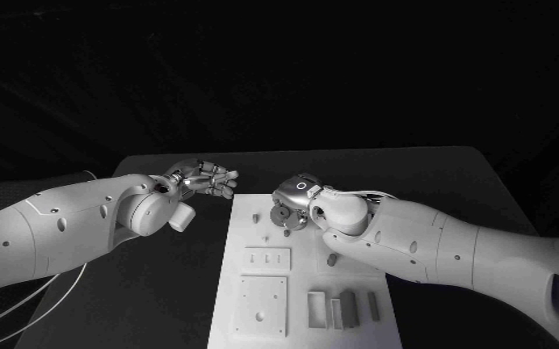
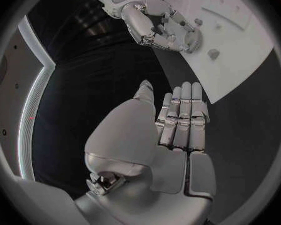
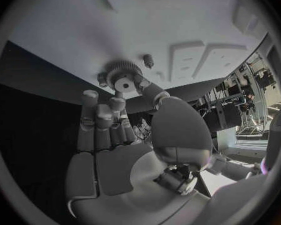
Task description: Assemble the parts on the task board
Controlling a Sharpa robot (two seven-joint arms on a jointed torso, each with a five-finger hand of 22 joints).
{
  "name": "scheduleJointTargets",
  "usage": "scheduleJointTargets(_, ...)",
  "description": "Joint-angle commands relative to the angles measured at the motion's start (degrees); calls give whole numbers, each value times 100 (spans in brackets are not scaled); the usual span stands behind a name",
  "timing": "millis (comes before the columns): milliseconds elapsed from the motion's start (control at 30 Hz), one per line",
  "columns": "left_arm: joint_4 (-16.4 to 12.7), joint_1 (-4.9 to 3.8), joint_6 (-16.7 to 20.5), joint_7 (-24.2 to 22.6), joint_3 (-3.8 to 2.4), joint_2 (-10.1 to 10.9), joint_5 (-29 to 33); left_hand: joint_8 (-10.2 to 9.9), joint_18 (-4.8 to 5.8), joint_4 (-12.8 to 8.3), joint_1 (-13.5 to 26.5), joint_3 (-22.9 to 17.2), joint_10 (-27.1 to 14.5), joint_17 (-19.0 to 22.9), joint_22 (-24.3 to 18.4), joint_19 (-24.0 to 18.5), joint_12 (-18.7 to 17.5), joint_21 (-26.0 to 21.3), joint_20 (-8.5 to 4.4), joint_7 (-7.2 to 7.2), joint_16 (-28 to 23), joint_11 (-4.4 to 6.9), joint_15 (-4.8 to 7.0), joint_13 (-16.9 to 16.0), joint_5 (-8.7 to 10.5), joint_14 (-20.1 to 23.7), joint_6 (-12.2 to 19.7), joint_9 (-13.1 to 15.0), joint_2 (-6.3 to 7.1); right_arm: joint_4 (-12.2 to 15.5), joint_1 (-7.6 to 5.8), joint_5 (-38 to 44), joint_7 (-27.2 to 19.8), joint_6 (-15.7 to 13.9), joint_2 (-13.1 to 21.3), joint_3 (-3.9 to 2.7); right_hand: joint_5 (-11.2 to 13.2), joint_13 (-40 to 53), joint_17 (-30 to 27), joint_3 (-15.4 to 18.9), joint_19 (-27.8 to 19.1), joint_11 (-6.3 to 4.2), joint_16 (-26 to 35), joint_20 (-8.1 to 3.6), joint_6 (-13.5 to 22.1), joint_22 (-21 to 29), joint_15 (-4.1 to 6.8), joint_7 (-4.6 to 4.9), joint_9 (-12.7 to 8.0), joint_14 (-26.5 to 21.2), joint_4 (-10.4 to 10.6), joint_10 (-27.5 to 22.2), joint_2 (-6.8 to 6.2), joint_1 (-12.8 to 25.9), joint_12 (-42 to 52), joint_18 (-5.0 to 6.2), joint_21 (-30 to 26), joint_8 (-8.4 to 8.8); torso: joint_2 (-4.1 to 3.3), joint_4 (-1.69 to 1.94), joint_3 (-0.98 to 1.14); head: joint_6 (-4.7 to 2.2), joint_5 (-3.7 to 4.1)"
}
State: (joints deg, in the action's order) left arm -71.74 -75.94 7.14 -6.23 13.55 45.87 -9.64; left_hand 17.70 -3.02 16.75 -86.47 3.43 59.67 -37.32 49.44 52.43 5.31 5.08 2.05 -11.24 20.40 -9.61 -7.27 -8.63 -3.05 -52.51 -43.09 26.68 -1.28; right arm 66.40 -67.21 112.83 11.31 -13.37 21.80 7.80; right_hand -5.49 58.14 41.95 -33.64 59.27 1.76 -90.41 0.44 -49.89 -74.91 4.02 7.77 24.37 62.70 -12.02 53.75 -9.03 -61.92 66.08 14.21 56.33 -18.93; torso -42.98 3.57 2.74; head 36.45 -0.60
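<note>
At the far end of the task board (image 1: 305, 284), the right hand (image 1: 300, 195) opens around a toothed gear (image 3: 123, 80) between thumb and fingers (image 3: 117, 104), the gear resting on the white plate beside a small peg (image 3: 148, 60). Left hand (image 1: 200, 179) hovers over the dark surface (image 1: 152, 300) just off the board's left edge, fingers (image 2: 183, 116) extended together, holding nothing.

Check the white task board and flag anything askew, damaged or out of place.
Nothing stands out. The white task board lies flat and square on the black table; the right hand touches a small toothed gear on it, and the left hand hovers open beside it.
</note>
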Motion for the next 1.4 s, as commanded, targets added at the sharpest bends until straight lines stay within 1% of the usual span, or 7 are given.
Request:
scheduleJointTargets(33, -7, -4, -55, -59, -4, -8, -11, -36, -58, 3, -37, 36, 42, -9, -6, -3, -39, -34, -47, -70, -38, -16, -1, -6, 24, -36, -29, -10, 8, -22, 1, -61, -17, -15, 1, 1, -22, -25, 0, -40, 40, 71, 19, -10, 151, -58, -51, 99, -84, -12, 42, -43, -119, 3, 40, 79, -32, 113, -2, 2, -1, -2, 4)
scheduleJointTargets(267, -3, -4, -58, -56, -4, -12, -11, -37, -58, 3, -37, 38, 41, -11, -6, -3, -41, -36, -46, -71, -41, -17, -1, -6, 24, -36, -27, -10, 9, -30, 0, -89, -10, -50, 4, 1, -19, -112, 4, -94, 56, 84, 21, -7, 497, -58, -66, 114, -169, -14, 217, -84, -307, -8, 83, 79, -44, 270, -1, 3, -1, 4, 3)
scheduleJointTargets(767, 3, -4, -56, -61, -4, 3, -11, -39, -58, 3, -40, 39, 42, -16, -5, -3, -46, -38, -47, -72, -47, -17, -1, -8, 24, -36, -25, -10, 9, 205, -1, -109, -14, -313, 190, -5, -15, -153, 9, -105, 69, 112, 13, -15, 482, -65, -88, 145, -155, -1, 303, -91, -318, -37, 127, 79, -39, 230, 2, -1, 2, -2, -5)
scheduleJointTargets(833, 6, -4, -52, -64, -4, 9, -11, -39, -58, 3, -40, 39, 42, -16, -5, -3, -46, -39, -47, -72, -48, -17, -1, -8, 24, -36, -26, -10, 8, 321, -2, -162, -18, -403, 295, -35, -15, -161, 9, -102, 74, 116, 11, -17, 458, -67, -94, 150, -149, 5, 314, -88, -318, -41, 139, 79, -37, 212, 5, -4, 2, -10, -5)
scheduleJointTargets(967, 42, -4, -39, -79, -4, 14, -13, -39, -58, 2, -41, 39, 43, -18, -5, -2, -47, -39, -47, -72, -49, -17, -1, -9, 24, -37, -26, -10, 9, 539, -7, -466, -99, -507, 528, -169, -14, -174, 9, -91, 84, 126, 9, -21, 411, -69, -103, 160, -139, 18, 337, -78, -327, -40, 161, 79, -32, 179, 10, -11, 0, -32, -4)
scheduleJointTargets(1133, 58, -4, 165, -280, -3, 49, -27, -23, -66, -1, -80, 28, 78, -37, 2, 25, -39, -31, -55, -59, -44, -4, 11, -20, 23, -71, -57, -1, 18, 883, -129, -1502, -300, -690, 944, -319, -13, -203, -11, -76, 65, 157, 39, -18, 267, -66, -133, 193, -113, 24, 398, -51, -314, -10, 203, 79, -50, 94, 13, -30, 14, -75, -6)
scheduleJointTargets(1400, 206, -2, 34, -300, -2, 26, -52, -16, -69, -1, -109, 20, 94, -51, 8, 48, -42, -25, -62, -52, -44, 3, 20, -24, 24, -96, -73, 2, 26, 1245, -366, -2656, -716, -760, 1742, -368, -14, -1046, -197, -84, -122, 149, 384, 65, 258, -20, -122, 192, -143, -80, 195, -78, -226, -142, -552, 79, -226, 76, 57, -122, 52, -123, -23)
